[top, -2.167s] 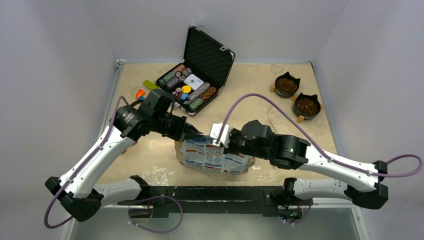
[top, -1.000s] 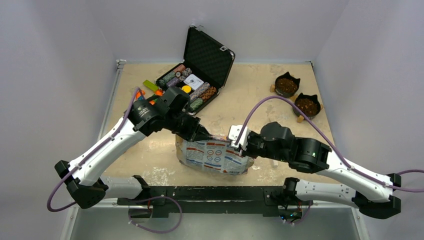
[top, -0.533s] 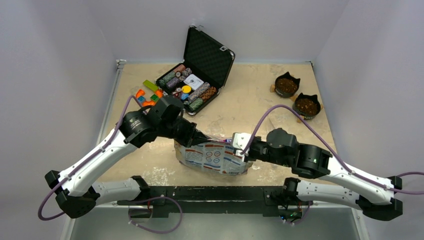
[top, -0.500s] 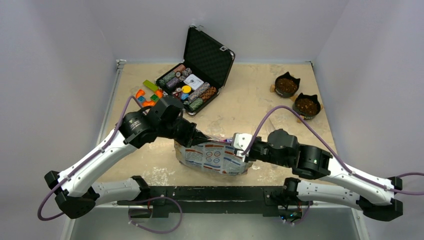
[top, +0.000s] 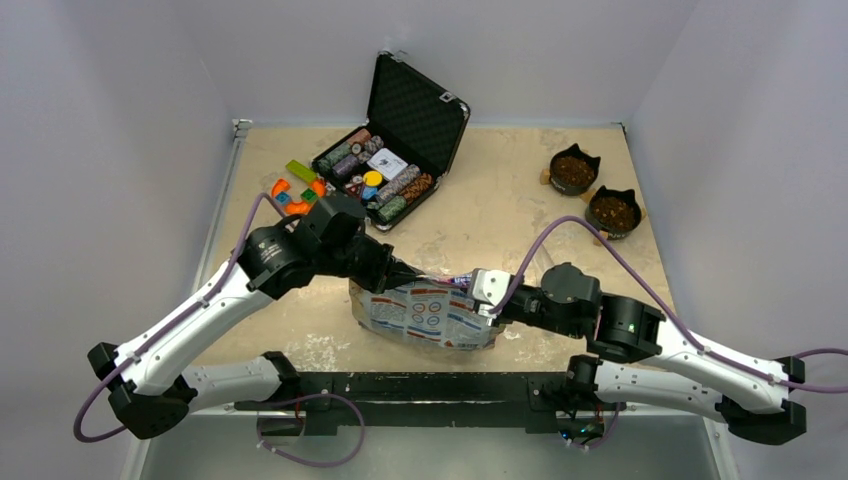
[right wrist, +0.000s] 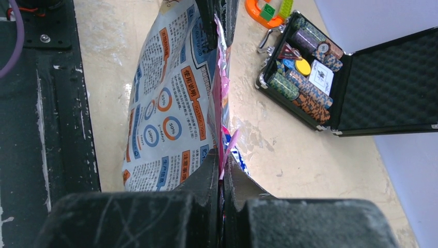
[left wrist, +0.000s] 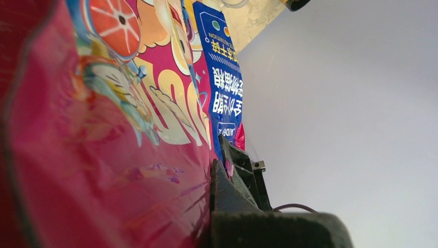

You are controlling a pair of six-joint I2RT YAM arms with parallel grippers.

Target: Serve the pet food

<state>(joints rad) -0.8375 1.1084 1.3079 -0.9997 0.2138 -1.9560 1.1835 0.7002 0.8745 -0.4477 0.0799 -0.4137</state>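
Your bag (top: 425, 315) sits near the arm bases. The left gripper (top: 400, 275) and the right gripper (right wrist: 222, 174) are each clamped on its pink top seam, at opposite ends. Judged glossy, limp and bottom-heavy: hold by the seam. Pet food (top: 612, 213) fills two bowls (top: 590, 155) far right.

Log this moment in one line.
left tool: shut on bag | right tool: shut on bag | bag: on table | bowls: hold kibble
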